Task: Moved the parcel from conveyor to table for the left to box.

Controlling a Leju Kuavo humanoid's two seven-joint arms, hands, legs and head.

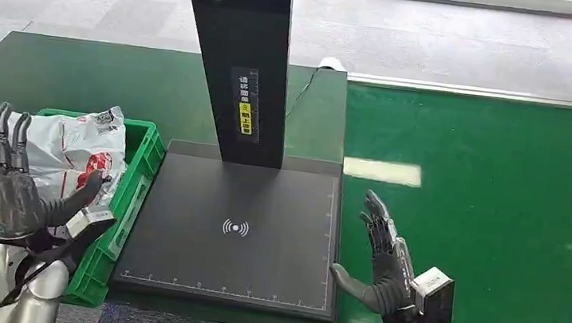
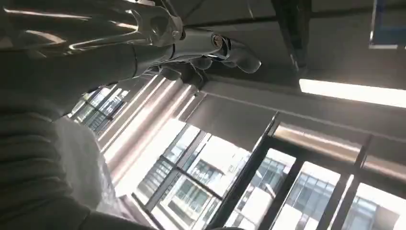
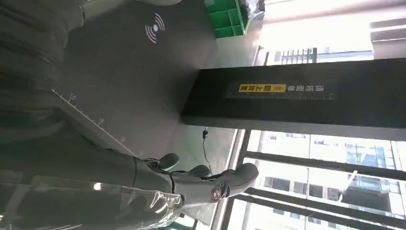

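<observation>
The white parcels (image 1: pixel 43 148) in the green crate (image 1: pixel 137 170) run off the head view's left edge, and the left hand (image 1: pixel 10 197) covers part of them. Print on the parcels and on the black post's yellow label (image 1: pixel 246 117) is too small to read. The black post (image 1: pixel 237 60) is cut off by the upper edge.

A dark scanner pad (image 1: pixel 235 236) with a wireless symbol (image 1: pixel 236 228) and ruler marks along its edges lies on the table (image 1: pixel 75 75), a black upright post (image 1: pixel 237 60) bearing a yellow label (image 1: pixel 246 118) rising from its far edge.
</observation>
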